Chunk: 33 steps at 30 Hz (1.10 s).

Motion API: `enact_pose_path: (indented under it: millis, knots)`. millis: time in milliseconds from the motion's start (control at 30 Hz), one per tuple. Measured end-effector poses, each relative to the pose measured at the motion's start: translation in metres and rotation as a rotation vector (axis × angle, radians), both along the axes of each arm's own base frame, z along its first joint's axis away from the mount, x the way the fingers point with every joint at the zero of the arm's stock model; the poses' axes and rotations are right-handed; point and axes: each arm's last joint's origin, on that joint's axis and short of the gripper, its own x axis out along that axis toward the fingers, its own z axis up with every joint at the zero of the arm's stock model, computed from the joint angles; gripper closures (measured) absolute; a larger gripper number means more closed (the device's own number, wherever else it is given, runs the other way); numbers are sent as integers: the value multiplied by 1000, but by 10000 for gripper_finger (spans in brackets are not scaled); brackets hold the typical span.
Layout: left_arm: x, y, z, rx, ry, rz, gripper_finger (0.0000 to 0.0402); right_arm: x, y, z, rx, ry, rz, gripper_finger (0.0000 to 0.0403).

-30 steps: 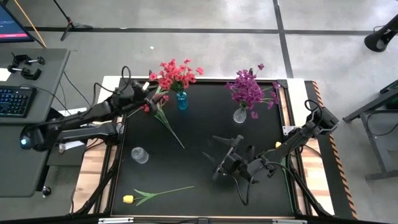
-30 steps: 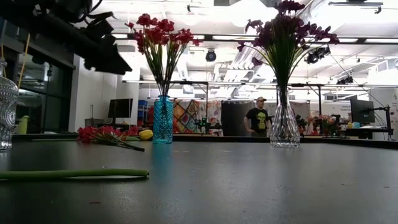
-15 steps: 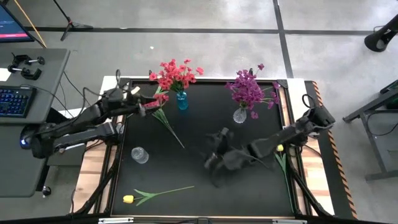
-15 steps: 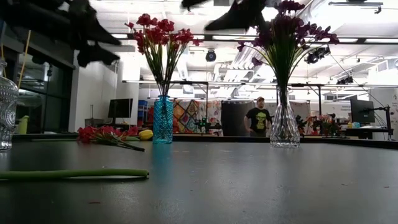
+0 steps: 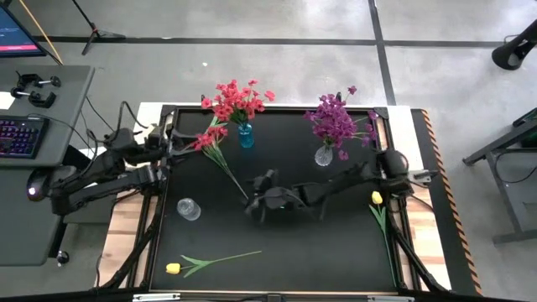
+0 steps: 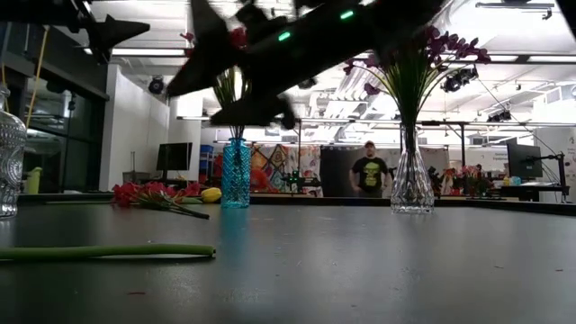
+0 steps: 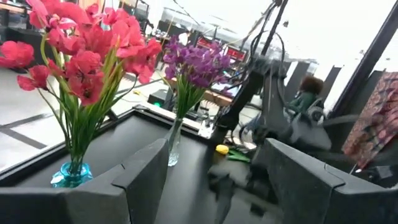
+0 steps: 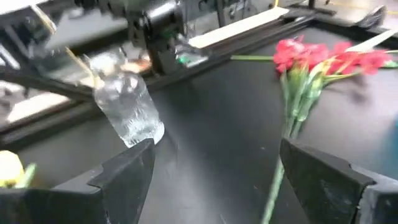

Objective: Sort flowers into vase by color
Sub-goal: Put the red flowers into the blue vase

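Since loose red flower stem (image 5: 226,172) runs diagonally from left rear corner to centre, your right gripper (image 5: 262,201), jaws open, empty, hangs beside stem tip; left gripper (image 5: 168,143), open, waits near blooms.

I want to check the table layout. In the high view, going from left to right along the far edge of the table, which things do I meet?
Left gripper → loose red flower → blue vase of red flowers → clear vase of purple flowers.

Black worktop (image 5: 277,243) carrying blue vase (image 5: 245,136), clear vase (image 5: 324,156), empty glass vase (image 5: 189,209), with red spray (image 5: 220,156) and three yellow tulips (image 5: 211,262) (image 5: 380,212) lying loose.
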Motion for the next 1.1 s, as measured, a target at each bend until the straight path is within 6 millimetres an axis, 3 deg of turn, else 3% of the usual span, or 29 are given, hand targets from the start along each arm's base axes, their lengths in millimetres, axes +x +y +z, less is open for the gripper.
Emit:
enact_pose_path:
  millis: [300, 533, 833, 1100]
  knots:
    - [-1, -1, 1, -11, -11, 5, 151, 72, -34, -12, -49, 138, -127, 69]
    - [-1, -1, 0, -18, -12, 5, 151, 107, -65, -30, -38, 239, -209, 69]
    - [-1, -1, 0, -18, -11, 6, 151, 118, -89, -59, 0, 285, -273, 69]
    - [-1, -1, 0, -27, -13, 5, 151, 117, -95, -64, -42, 328, -260, 69]
